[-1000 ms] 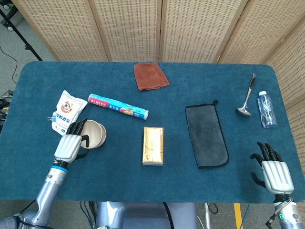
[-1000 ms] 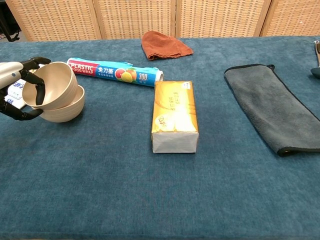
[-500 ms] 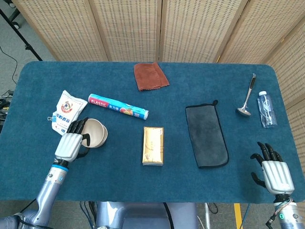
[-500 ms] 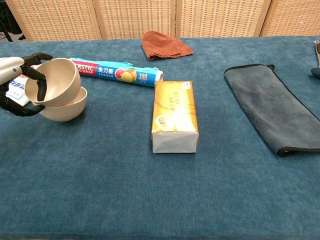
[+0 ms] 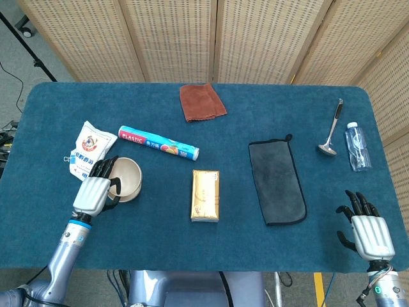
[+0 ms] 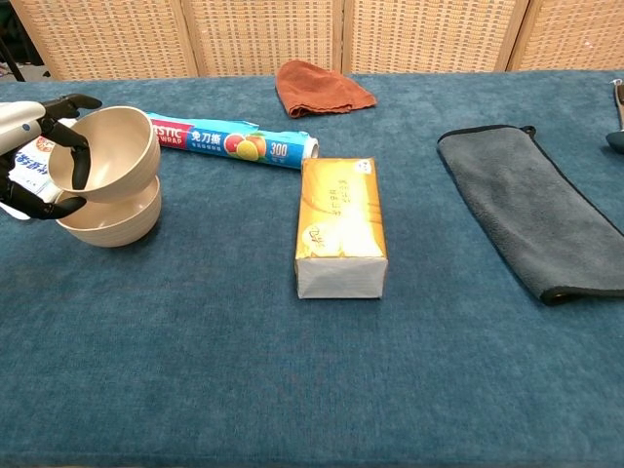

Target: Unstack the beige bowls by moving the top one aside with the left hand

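Two beige bowls sit at the table's left. My left hand grips the rim of the top bowl, with one finger inside it and the others outside. That bowl is lifted and tilted above the lower bowl, which stands on the blue cloth. In the head view the top bowl hides the lower one. My right hand hovers open near the front right edge, holding nothing.
A white snack bag lies behind my left hand. A plastic wrap roll, a yellow box, a grey towel, a brown cloth, a ladle and a bottle lie across the table.
The left hand has raised the top bowl further off the lower one. The lower bowl has shifted slightly left. The right hand has not moved.
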You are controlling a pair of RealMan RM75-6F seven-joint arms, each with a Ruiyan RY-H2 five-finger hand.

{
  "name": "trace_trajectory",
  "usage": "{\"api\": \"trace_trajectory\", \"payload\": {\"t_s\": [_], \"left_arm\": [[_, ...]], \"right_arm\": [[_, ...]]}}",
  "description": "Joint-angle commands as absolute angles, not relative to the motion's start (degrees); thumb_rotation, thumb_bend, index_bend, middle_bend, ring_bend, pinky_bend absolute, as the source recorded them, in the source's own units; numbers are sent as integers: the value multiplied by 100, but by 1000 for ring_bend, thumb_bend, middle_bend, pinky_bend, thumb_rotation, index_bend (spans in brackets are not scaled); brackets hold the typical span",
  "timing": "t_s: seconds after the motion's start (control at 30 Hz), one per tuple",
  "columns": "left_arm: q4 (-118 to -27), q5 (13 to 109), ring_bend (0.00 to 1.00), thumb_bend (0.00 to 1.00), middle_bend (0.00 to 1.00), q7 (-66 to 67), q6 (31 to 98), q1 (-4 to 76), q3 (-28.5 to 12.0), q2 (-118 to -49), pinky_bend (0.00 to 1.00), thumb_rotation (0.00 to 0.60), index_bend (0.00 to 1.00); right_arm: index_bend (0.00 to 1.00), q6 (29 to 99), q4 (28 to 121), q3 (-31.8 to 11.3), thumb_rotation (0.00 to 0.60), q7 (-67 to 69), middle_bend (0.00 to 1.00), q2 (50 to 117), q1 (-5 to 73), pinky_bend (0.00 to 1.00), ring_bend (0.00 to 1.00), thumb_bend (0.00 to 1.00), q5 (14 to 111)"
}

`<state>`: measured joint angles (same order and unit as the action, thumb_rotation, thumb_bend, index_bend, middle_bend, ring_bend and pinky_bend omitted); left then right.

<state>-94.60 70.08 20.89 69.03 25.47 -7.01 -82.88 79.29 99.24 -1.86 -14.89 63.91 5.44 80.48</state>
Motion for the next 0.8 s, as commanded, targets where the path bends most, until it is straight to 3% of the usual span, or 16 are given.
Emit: {"api": "trace_trajectory", "payload": {"t_s": [0.03, 0.57, 0.8], "left_arm": [[-9552, 6943, 0, 355, 0, 2121, 6866, 2548, -697, -8226, 0, 600, 656], [-10498, 6548, 0, 357, 0, 2314, 6732, 2606, -828, -7362, 0, 600, 678], [-11045, 6613, 0, 356, 0, 2202, 6867, 2392, -631, -6865, 0, 600, 681]], "right_arm": [[342, 7929, 9923, -187, 600, -1493, 65, 6388, 543, 169, 21, 311, 8042], [342, 7958, 9958, -178, 600, -1553, 65, 6374, 529, 169, 21, 311, 8052], [342, 8087, 10079, -141, 600, -1655, 65, 6325, 473, 169, 21, 312, 8161]]}}
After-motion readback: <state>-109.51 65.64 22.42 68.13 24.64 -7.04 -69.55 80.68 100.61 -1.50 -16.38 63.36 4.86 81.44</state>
